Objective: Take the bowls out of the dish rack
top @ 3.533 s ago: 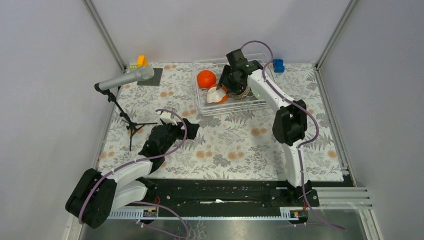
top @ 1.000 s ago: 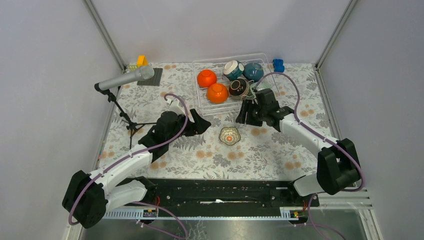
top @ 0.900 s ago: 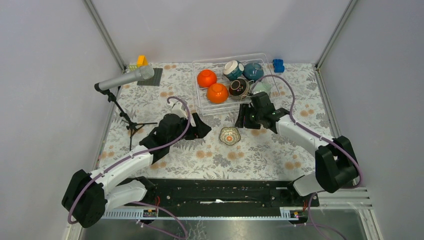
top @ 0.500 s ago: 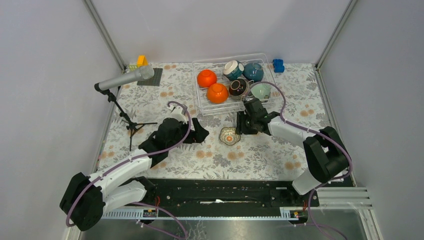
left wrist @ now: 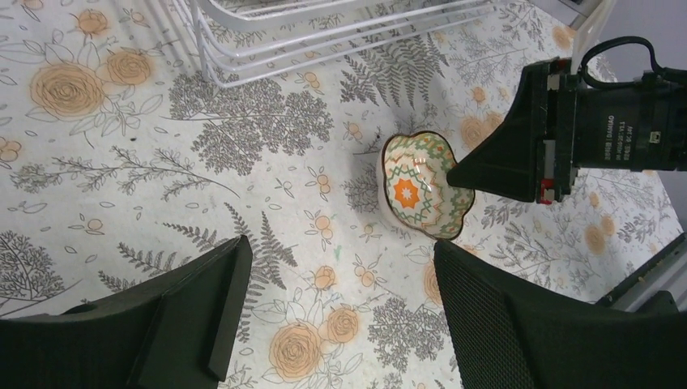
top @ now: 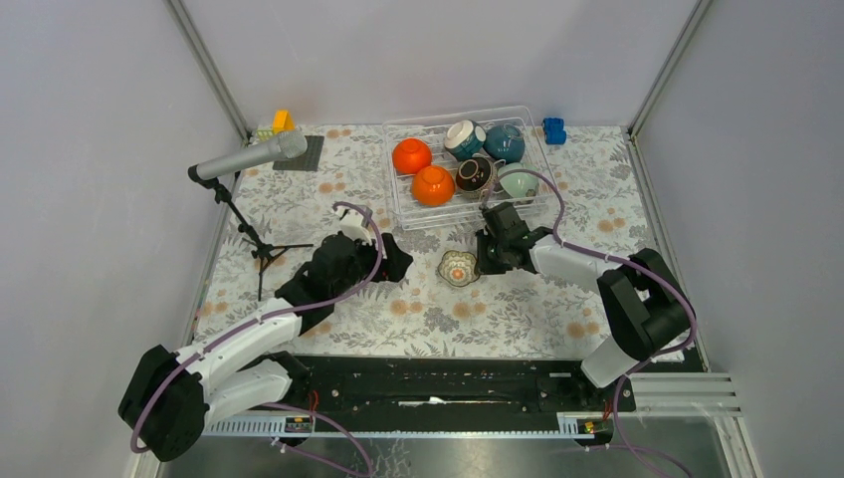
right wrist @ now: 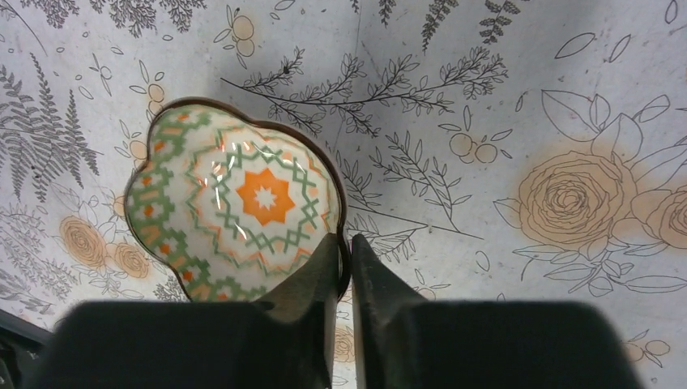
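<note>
The right pincer (right wrist: 344, 258) is seen pinched onto the rim of a patterned bowl (right wrist: 243, 198); one finger (right wrist: 317, 271) is set inside the rim and the other outside it, with the thin brown edge caught between them. The bowl is stood upright on the flowered cloth (right wrist: 518, 121), outside the dish rack (top: 438, 217); most of it lies ahead of this pincer and to its left. Its white inside is marked with green zigzags and an orange star.

The left pincer (left wrist: 340, 316) is spread wide above the cloth. The patterned bowl is found ahead of it and a little to its right, well apart from both fingers; the right pincer is met on the far side of the bowl from it.

The dish rack is placed just beyond the right pincer, toward the back wall. Six bowls are held in it: an orange bowl (top: 411, 156) and a second orange bowl (top: 433, 185) at the end nearer the left pincer; a white-lined teal bowl (top: 464, 139) and a plain teal bowl (top: 505, 142) along the far side; a brown bowl (top: 476, 175) in the middle; and a mint bowl (top: 520, 184) nearest the right pincer, just behind it.

A microphone (top: 249, 157) on a stand is seen well to the left of the left pincer; a yellow block (top: 284, 120) is set beyond it. A blue block (top: 554, 130) is placed past the rack's far right corner.
</note>
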You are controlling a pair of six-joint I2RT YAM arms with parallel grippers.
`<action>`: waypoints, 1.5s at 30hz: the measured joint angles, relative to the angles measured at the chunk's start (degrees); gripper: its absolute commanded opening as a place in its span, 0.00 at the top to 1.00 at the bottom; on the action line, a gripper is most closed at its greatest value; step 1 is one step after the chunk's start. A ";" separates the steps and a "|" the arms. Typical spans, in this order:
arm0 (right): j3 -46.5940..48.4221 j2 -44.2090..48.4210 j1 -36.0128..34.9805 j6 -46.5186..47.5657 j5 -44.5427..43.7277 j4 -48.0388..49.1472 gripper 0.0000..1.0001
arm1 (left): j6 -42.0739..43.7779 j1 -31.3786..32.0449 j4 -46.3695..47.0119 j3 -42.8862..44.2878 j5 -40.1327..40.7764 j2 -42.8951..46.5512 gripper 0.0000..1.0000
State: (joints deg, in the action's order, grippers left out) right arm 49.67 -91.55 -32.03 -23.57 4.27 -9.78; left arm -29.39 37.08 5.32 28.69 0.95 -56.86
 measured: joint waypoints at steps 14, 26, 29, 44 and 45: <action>0.02 6.32 -0.04 -1.99 -15.98 -8.61 1.00 | -1.01 0.00 9.70 -0.20 4.92 -7.41 0.12; -0.31 11.85 24.52 -12.31 -21.64 -14.21 1.00 | 0.02 0.66 20.11 -1.86 7.08 -16.20 0.10; -0.31 12.28 28.63 -16.76 -21.92 -13.94 1.00 | 1.11 0.94 21.24 -2.97 7.93 -16.11 0.08; 10.01 -3.96 37.09 -30.29 -23.30 -11.96 1.00 | 3.67 1.07 23.76 -7.72 13.33 -9.38 0.07; 10.82 -4.63 37.20 -30.40 -23.30 -11.85 1.00 | 3.82 1.07 23.96 -7.72 13.46 -9.44 0.07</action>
State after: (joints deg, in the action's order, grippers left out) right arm 60.49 -96.18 5.17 -53.98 -19.03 -21.63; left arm -25.56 38.15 29.28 20.97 14.41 -66.30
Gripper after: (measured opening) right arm 0.036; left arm 0.926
